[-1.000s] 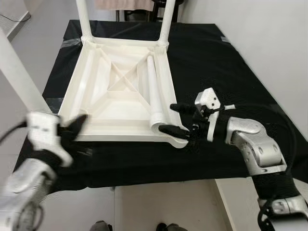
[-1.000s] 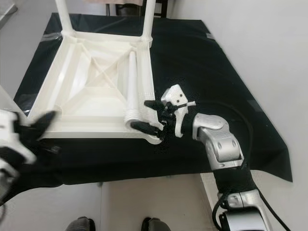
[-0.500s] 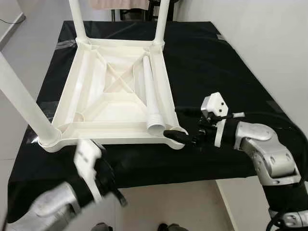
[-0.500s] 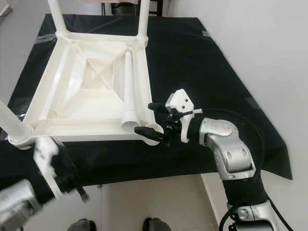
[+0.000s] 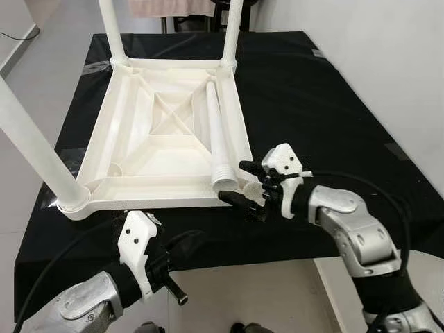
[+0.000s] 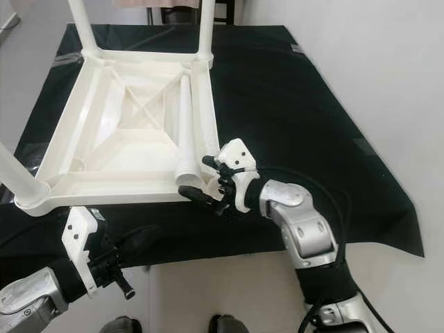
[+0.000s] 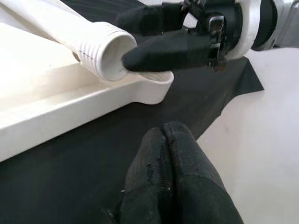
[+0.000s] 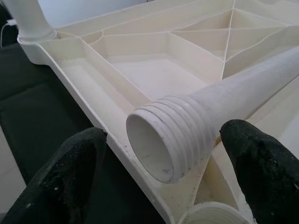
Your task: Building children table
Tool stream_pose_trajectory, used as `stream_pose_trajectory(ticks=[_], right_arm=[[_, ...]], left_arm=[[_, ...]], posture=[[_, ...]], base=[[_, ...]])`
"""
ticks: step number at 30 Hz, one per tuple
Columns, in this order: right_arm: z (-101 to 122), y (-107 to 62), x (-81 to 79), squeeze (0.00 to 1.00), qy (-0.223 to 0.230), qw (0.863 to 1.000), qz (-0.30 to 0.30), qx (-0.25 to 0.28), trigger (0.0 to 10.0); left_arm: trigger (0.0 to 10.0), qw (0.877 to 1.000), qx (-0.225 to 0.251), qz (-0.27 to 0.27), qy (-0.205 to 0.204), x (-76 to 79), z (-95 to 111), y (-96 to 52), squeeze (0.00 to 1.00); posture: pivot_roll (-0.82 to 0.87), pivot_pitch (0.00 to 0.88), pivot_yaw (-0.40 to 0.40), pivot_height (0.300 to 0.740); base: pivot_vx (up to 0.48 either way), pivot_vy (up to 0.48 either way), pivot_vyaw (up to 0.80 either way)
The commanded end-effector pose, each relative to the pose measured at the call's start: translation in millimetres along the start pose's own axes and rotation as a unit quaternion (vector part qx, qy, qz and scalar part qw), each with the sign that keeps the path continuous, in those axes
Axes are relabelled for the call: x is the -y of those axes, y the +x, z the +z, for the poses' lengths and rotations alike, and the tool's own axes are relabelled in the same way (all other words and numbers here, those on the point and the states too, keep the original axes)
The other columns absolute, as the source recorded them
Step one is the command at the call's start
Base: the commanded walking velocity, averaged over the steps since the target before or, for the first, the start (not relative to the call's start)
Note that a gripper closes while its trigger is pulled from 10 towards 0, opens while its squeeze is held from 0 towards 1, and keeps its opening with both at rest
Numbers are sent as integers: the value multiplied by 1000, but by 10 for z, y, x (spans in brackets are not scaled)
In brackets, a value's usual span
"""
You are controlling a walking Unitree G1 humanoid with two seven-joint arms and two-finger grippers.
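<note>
A: Nearest first. What's the left gripper [image 5: 177,288] doing?

B: Low by the front edge of the black cloth [image 5: 312,104], off the work. Fingers [image 7: 170,154] pressed together, nothing in them. Idle, I'd say.

A: And the right gripper [image 5: 243,184]?

B: At the near right corner of the upside-down table top [image 5: 166,132]. Fingers spread wide, one each side of the ribbed end of the loose leg [image 5: 216,135]. In the right wrist view there's a gap both sides, so it's around the leg, not gripping yet.

A: Where's the leg lying exactly?

B: Inside the table top, along its right rail, ribbed open end toward the robot, resting up on the front rail. Empty corner socket [image 8: 210,215] sits just beside that end.

A: How will it handle?

B: Looks like a hollow plastic tube w/ thin wall, so prob. light and stiff. Smooth and round along the shaft, likely to roll or slip in two fingers. Ribbed end gives more bite, but that part has to go in the socket, so I'd grab just behind the ribs. Don't squeeze hard; a thin tube could flex.

A: Farther back?

B: Three legs already standing up: near left corner [image 5: 35,149], far left [image 5: 111,31], far right [image 5: 232,31]. Only this fourth is left, by the look of it.
</note>
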State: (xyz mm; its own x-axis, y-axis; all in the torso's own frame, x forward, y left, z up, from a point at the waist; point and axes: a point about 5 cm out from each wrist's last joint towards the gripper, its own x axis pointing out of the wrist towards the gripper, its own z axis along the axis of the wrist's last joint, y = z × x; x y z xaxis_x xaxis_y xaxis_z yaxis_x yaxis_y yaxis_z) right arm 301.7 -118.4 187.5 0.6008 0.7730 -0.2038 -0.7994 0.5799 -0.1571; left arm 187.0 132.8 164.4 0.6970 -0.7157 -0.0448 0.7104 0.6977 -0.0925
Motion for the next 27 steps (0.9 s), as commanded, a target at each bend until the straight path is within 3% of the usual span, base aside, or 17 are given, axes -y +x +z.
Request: stream_pose_trajectory(ticks=[1,7,17,23,26,27], right_arm=[[-34,12,-37,0,1,1000,-1,-10,10000],[-67,128,43,0,-3,997,-66,-27,10000],[-77,77,213,0,-10,990,-134,-41,10000],[-69,108,207,0,4,985,-169,-36,10000],[-24,187,102,0,34,970,-243,-8,10000],[-24,187,102,0,34,970,-243,-8,10000]], left_arm=[[10000,1000,-6,2,-3,6,-41,-4,0],[10000,1000,-4,4,-2,4,-44,8,0],[10000,1000,-1,6,-3,1,-46,10,0],[10000,1000,-1,6,-2,-1,-48,10,0],[10000,1000,0,8,-2,-7,-49,8,0],[10000,1000,0,8,-2,-7,-49,8,0]], posture=[[54,157,-60,740],[57,154,-61,740],[54,155,-60,740],[56,155,-60,740],[48,154,-58,740],[48,154,-58,740]], base=[[0,0,0],[0,0,0],[0,0,0],[0,0,0],[0,0,0],[0,0,0]])
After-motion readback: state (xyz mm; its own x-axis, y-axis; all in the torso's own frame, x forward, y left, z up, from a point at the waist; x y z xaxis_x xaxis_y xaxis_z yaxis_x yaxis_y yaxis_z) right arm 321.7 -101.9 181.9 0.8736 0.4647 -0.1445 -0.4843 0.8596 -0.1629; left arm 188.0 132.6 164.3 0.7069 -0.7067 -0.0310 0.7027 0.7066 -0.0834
